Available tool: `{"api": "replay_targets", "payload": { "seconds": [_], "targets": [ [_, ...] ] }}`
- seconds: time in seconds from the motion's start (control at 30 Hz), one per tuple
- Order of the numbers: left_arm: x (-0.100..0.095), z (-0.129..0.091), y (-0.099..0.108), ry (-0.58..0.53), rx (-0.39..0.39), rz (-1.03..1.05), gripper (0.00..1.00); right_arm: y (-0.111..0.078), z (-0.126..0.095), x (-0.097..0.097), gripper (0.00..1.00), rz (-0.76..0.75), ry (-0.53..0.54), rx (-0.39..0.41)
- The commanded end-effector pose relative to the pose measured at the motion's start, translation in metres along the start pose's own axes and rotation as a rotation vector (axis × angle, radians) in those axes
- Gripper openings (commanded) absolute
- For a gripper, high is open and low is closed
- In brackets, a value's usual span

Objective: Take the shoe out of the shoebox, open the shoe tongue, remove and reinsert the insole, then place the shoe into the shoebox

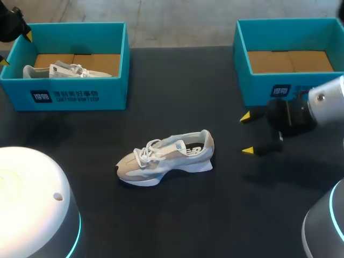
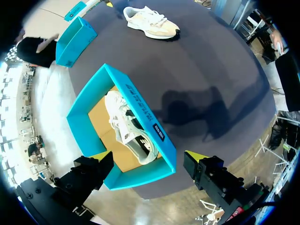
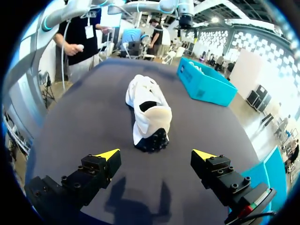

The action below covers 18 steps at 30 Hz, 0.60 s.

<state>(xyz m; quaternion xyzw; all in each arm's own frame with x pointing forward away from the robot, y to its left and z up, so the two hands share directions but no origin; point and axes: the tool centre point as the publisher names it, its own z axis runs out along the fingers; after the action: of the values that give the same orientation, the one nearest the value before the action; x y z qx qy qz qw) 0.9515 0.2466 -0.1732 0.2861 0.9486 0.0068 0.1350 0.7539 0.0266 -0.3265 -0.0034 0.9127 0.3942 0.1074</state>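
Step in hand: the shoe (image 1: 166,157) stands out of its box on the desk (image 1: 177,226), so I judge the taking-out done. Opening the tongue is the step I am on now.
Shoe: it sits upright on its sole with its toe toward my left and its heel toward my right. The white laces lie across the tongue, and neither hand touches it.
Right hand (image 1: 246,134): it hangs off the shoe's heel end, near but apart. The fingers are spread wide with nothing in them. Its own wrist view shows the heel straight ahead of it.
Left hand (image 1: 16,49): it is well apart from the shoe, far out past the toe end. The fingers are wide and empty.
Left shoebox (image 1: 80,97): it stands beyond the shoe's toe end, with the left hand above its far corner. A second shoe (image 1: 64,70) lies inside.
Right shoebox (image 1: 258,88): it stands beyond the shoe's heel end, just behind the right hand. Only its brown card floor shows.
Next move, as I judge it: I bring the right hand in to pinch the heel and steady the shoe. The left hand has a long way to travel to the laces before it can lift the tongue forward.
Risk: the shoe looks light, so a one-sided push could slide or tip it.
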Motion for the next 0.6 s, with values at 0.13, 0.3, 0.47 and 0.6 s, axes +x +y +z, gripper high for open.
{"api": "replay_targets", "payload": {
  "seconds": [0.13, 0.3, 0.47, 0.6],
  "targets": [
    [0.001, -0.001, -0.001, 0.001, -0.004, 0.000, 1.00, -0.014, 0.007, 0.008, 1.00, 0.035, -0.023, -0.145],
    [0.001, -0.001, -0.001, 0.001, -0.004, 0.000, 1.00, -0.019, 0.009, 0.007, 1.00, 0.035, -0.010, -0.142],
    [0.001, -0.001, -0.001, 0.001, -0.004, 0.000, 1.00, -0.021, 0.009, 0.004, 1.00, 0.053, 0.006, -0.138],
    [0.001, -0.001, -0.001, 0.001, -0.004, 0.000, 1.00, -0.021, 0.007, 0.003, 1.00, 0.088, -0.010, -0.108]
  ]
}}
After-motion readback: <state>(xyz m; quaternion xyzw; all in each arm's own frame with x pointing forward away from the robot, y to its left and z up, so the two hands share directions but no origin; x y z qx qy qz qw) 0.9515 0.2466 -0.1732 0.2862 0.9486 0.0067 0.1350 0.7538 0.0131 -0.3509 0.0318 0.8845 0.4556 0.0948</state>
